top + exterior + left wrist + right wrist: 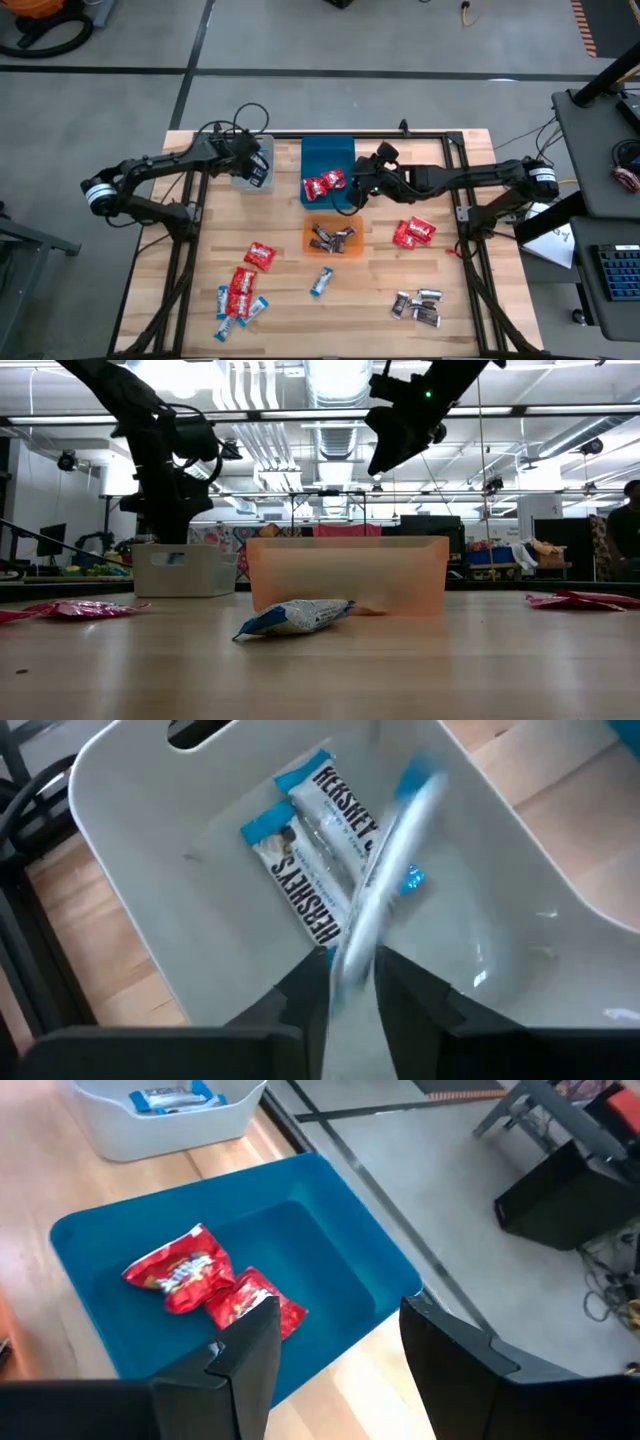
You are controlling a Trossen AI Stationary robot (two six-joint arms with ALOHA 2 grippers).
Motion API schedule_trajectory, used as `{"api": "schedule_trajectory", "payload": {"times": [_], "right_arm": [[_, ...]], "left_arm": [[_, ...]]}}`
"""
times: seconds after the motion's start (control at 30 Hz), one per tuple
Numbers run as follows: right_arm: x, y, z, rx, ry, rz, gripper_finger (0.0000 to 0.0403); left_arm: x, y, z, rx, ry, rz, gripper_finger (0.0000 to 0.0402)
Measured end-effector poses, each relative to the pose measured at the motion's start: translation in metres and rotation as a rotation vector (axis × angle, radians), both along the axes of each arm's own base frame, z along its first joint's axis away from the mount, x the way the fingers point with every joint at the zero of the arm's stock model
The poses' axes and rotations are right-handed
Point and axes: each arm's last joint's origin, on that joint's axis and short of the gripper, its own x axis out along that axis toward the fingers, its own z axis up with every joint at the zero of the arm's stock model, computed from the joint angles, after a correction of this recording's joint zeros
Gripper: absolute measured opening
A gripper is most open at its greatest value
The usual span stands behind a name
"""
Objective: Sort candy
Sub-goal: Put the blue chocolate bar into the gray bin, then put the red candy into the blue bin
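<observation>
Blue-and-white candy point(375, 890) blurred between left end effector point(350, 982) fingers, jaws parting over clear bin point(130, 810). Right end effector point(335, 1345) wide, empty, over blue bin point(330, 1245). Loose candies point(240, 290) remain on surface point(360, 300). Judged light, crinkly, slippery; pinch mid-body.

Candies point(324, 184) in bins point(341, 152) — others loose

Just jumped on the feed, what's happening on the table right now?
Candy sorting is midway. The left gripper is over the clear bin, with a blue-and-white candy blurred between its fingertips, apparently being dropped onto the ones already inside. The right gripper hangs open and empty above the blue bin, which holds two red candies. The orange bin has dark ones. More candy is still loose on the table.
</observation>
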Motion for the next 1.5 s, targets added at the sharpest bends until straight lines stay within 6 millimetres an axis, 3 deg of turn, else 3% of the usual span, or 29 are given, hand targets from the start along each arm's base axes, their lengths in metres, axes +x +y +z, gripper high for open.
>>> {"api": "schedule_trajectory", "payload": {"times": [0.2, 0.37, 0.57, 0.83, 1.0, 1.17, 1.33, 1.5], "right_arm": [[-0.001, 0.001, 0.001, 0.044, -0.014, -0.018, 0.0196], [-0.005, 0.003, 0.004, 0.173, 0.017, -0.01, 0.0196], [-0.017, 0.008, -0.005, 0.373, 0.109, -0.037, 0.0193], [-0.046, 0.017, -0.028, 0.62, 0.363, -0.154, 0.0187], [-0.064, 0.021, -0.053, 0.744, 0.494, -0.237, 0.0187], [-0.085, 0.026, -0.084, 0.858, 0.604, -0.316, 0.0187], [-0.104, 0.029, -0.106, 0.914, 0.692, -0.378, 0.0199], [-0.111, 0.029, -0.116, 0.916, 0.721, -0.393, 0.0216]], "left_arm": [[-0.001, -0.003, 0.004, 0.004, -0.011, -0.008, 0.0109], [0.0, -0.018, 0.018, 0.02, -0.081, -0.061, 0.0118], [0.012, -0.052, 0.048, 0.138, -0.294, -0.23, 0.0119], [0.032, -0.112, 0.078, 0.264, -0.519, -0.61, 0.0119], [0.041, -0.142, 0.081, 0.273, -0.602, -0.764, 0.0119], [0.048, -0.16, 0.075, 0.249, -0.6, -0.837, 0.0119], [0.053, -0.164, 0.069, 0.236, -0.57, -0.854, 0.0119], [0.058, -0.164, 0.062, 0.243, -0.534, -0.842, 0.0119]]}}
